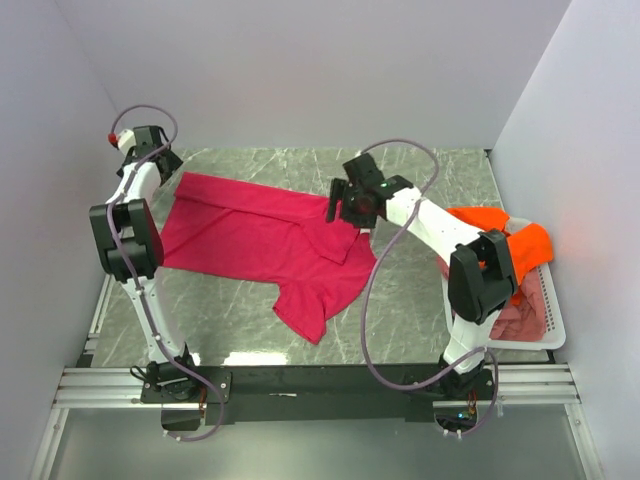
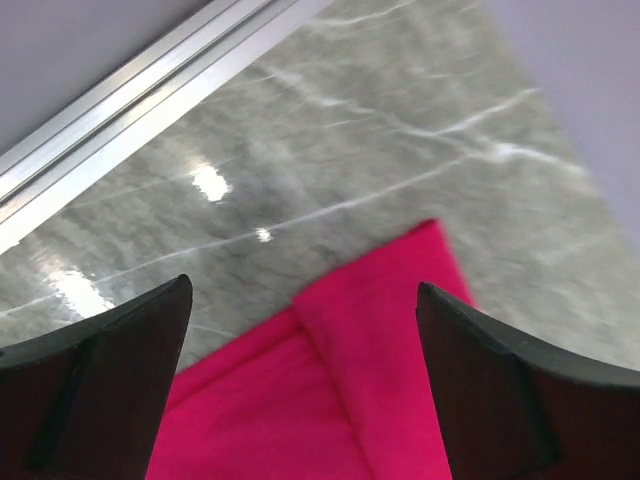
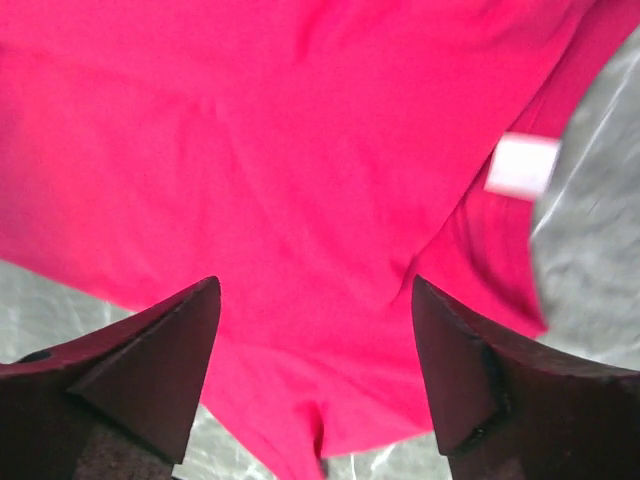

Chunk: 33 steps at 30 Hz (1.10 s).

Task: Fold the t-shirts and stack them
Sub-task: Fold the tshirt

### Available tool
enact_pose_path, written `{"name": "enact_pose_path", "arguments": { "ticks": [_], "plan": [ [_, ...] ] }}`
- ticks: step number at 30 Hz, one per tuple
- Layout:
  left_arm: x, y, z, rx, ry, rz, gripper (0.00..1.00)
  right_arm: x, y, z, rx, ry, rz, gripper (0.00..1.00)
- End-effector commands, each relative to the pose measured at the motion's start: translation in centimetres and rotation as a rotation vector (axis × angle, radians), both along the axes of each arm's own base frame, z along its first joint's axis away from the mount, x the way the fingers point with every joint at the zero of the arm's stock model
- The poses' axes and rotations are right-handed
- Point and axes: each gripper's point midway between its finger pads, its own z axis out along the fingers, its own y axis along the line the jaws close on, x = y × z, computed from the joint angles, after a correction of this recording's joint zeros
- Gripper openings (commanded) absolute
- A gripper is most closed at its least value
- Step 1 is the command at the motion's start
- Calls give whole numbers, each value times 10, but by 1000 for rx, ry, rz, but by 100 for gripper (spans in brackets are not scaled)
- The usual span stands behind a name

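Note:
A crimson-magenta t-shirt lies spread across the middle of the grey marble table, one sleeve hanging toward the near edge. My left gripper is open and empty above the shirt's far left corner, which shows folded over in the left wrist view. My right gripper is open and empty above the shirt's right end, where a white label shows. An orange t-shirt and a pink-red one lie in the basket. No teal-blue shirt is in view.
A white plastic basket stands at the table's right edge beside the right arm. White walls close in the left, back and right. An aluminium rail runs along the table's left edge.

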Motion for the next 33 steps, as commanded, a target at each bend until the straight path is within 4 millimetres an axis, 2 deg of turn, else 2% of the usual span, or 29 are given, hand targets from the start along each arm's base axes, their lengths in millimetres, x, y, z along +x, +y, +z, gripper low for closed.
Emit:
{"name": "enact_pose_path", "arguments": {
  "ticks": [1, 3, 4, 5, 6, 7, 8, 13, 14, 16, 19, 24, 26, 30, 33],
  "plan": [
    [14, -16, 57, -30, -142, -89, 99, 35, 6, 28, 112, -86, 20, 84],
    [26, -33, 54, -74, -166, -160, 99, 55, 8, 26, 108, -103, 23, 85],
    [31, -40, 51, -87, -169, -186, 99, 62, 10, 11, 95, -82, 27, 85],
    [40, -48, 42, -101, -164, -215, 99, 73, 13, 17, 100, -107, 29, 86],
    [43, -52, 36, -112, -156, -231, 99, 80, 9, 12, 93, -96, 20, 85],
    [47, -60, 30, -130, -149, -259, 99, 86, 10, -2, 81, -69, 22, 86],
    [54, -66, 17, -138, -131, -280, 99, 94, 11, 1, 84, -81, 15, 86],
    [57, -76, -21, -175, -61, -291, 99, 102, 8, -34, 48, -33, 1, 86],
    [54, -75, -30, -176, -41, -280, 100, 100, 6, -39, 38, -17, 1, 86],
    [50, -74, -37, -178, -31, -269, 99, 97, 0, -49, 13, 10, -15, 86],
    [33, -72, -55, -177, 18, -242, 100, 87, -15, -67, -39, 57, -50, 86],
    [10, -71, -70, -188, 55, -193, 99, 77, -36, -92, -44, 145, -106, 86],
    [1, -72, -78, -200, 80, -171, 99, 79, -43, -99, -70, 176, -113, 86],
    [-14, -77, -83, -201, 133, -136, 99, 98, -66, -104, -70, 196, -139, 86],
    [-21, -90, -84, -205, 144, -135, 99, 119, -78, -98, -28, 175, -144, 86]
  ]
}}
